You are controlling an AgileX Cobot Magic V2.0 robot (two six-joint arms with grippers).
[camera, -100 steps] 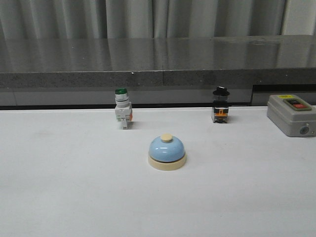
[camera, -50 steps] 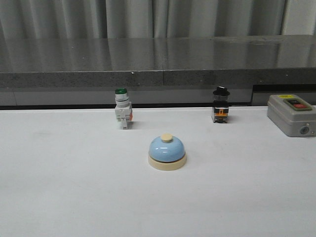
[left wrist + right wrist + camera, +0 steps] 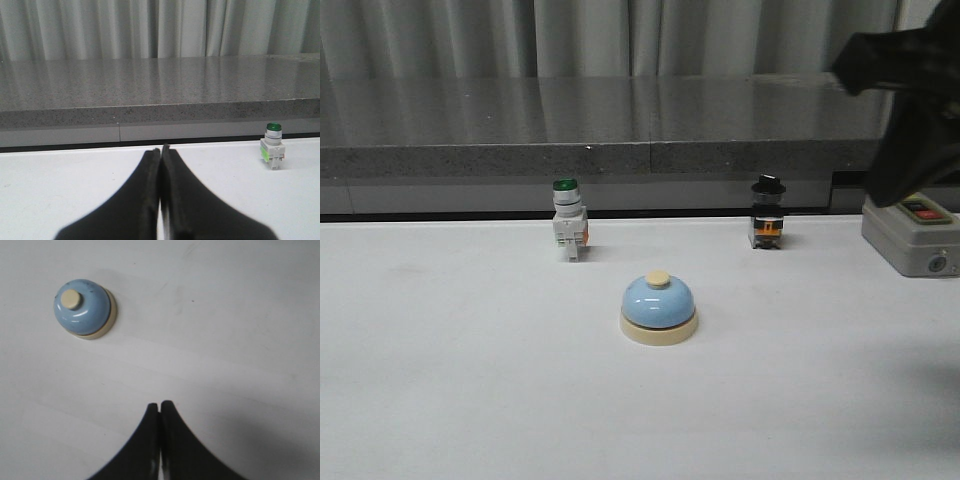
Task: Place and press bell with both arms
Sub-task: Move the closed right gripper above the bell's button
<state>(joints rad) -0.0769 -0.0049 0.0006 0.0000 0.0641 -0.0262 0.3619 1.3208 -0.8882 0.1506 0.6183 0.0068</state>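
Note:
The light-blue bell (image 3: pixel 658 308) with cream base and cream button stands upright on the white table, near the middle. It also shows in the right wrist view (image 3: pixel 82 306), seen from above. My right gripper (image 3: pixel 159 404) is shut and empty, high above the table and apart from the bell. In the front view my right arm (image 3: pixel 910 100) is a blurred black shape at the upper right. My left gripper (image 3: pixel 161 148) is shut and empty, high over the table, out of the front view. The bell is out of the left wrist view.
A green-capped white switch (image 3: pixel 568 220) stands behind the bell to the left and shows in the left wrist view (image 3: pixel 272 148). A black-capped switch (image 3: pixel 767 213) stands back right. A grey control box (image 3: pixel 910 235) sits at the right edge. A grey stone ledge (image 3: pixel 620 130) runs along the back.
My right arm has come into the front view at the upper right. The bell and the switches have not moved.

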